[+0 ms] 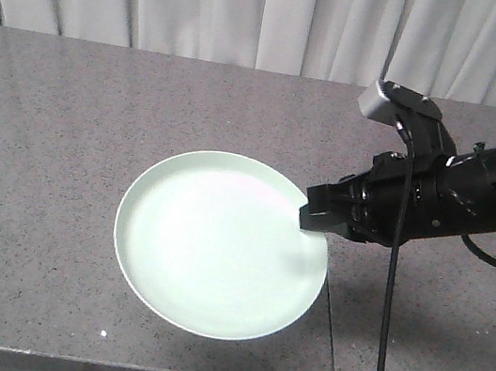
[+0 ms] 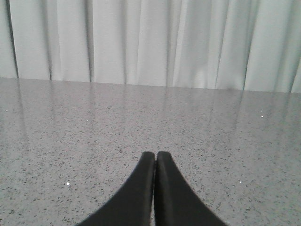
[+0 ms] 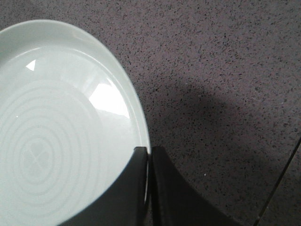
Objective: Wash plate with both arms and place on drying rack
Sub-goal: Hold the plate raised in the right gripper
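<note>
The plate [image 1: 219, 243] is held up above the speckled grey counter [image 1: 50, 114], near its front edge. We see it round, shallow and pale mint green, with a low rim; the right wrist view shows faint concentric rings and bright glints on its face. The right gripper [image 1: 311, 217] is pinched onto its right rim, the edge caught between both fingers. The right arm [image 1: 477, 181] reaches in low from the right, a black cable [image 1: 389, 304] hanging below it. The left gripper [image 2: 155, 157] hovers over bare counter facing a white curtain [image 2: 141, 42], its fingers pressed together on nothing.
</note>
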Robot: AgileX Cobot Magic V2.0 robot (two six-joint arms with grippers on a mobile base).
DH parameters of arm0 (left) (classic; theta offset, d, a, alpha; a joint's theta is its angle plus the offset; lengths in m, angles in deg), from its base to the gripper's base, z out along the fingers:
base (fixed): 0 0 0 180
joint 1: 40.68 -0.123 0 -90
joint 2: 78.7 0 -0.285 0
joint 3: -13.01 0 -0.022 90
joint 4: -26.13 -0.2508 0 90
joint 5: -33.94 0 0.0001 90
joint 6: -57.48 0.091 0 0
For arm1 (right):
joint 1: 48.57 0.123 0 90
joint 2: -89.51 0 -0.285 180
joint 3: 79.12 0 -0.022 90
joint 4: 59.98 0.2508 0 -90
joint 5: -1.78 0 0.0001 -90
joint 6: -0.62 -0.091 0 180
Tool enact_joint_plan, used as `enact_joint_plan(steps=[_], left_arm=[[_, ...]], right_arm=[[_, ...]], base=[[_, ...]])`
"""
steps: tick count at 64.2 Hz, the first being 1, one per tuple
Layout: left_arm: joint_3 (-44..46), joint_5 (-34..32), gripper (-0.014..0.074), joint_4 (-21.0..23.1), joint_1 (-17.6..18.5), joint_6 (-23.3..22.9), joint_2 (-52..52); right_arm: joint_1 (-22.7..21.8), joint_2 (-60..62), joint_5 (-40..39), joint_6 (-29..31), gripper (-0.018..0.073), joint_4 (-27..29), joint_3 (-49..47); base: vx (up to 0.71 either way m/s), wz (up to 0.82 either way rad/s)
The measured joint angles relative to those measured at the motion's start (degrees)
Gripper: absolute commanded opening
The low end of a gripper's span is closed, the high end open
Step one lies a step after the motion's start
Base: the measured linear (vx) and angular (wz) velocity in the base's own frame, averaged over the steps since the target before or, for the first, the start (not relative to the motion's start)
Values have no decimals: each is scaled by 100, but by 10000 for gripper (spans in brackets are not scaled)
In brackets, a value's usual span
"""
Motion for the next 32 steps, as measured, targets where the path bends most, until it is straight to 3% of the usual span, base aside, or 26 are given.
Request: enact_joint_plan(steps=[32], left_arm=[[0,0,-7,0,0,0,0]], right_arm=[[0,0,19,0,-8,0,0]], base=[[0,0]])
